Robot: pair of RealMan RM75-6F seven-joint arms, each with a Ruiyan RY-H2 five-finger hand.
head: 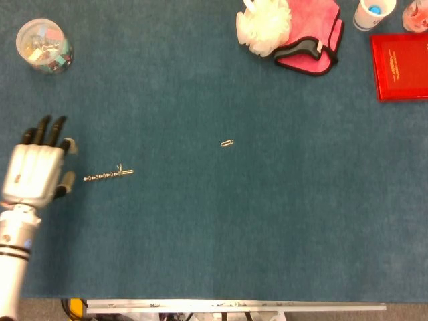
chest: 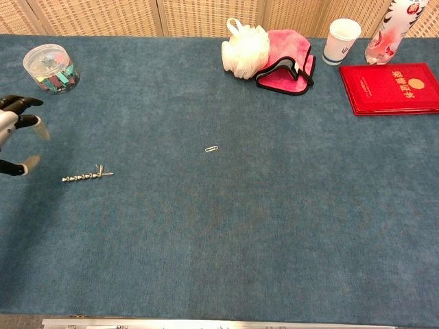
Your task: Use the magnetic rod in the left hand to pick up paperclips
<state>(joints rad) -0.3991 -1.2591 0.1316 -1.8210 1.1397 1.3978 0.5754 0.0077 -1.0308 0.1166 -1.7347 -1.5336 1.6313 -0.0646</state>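
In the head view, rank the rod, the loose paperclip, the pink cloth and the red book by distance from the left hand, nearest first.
From the left hand:
1. Rod, lying on the table just to its right, not held.
2. Paperclip, mid-table.
3. Pink cloth, far edge, right of centre.
4. Red book, far right.

Teal-blue carpeted tabletop (head: 267,221); silver beaded magnetic rod (head: 107,176) beside the white-backed, black-fingered left hand (head: 37,170); silver wire paperclip (head: 227,143) beyond; clear round jar (head: 43,44) of multicoloured clips; white mesh sponge (head: 264,25), pink black-edged cloth (head: 311,30), red gold-lettered booklet (head: 401,65)
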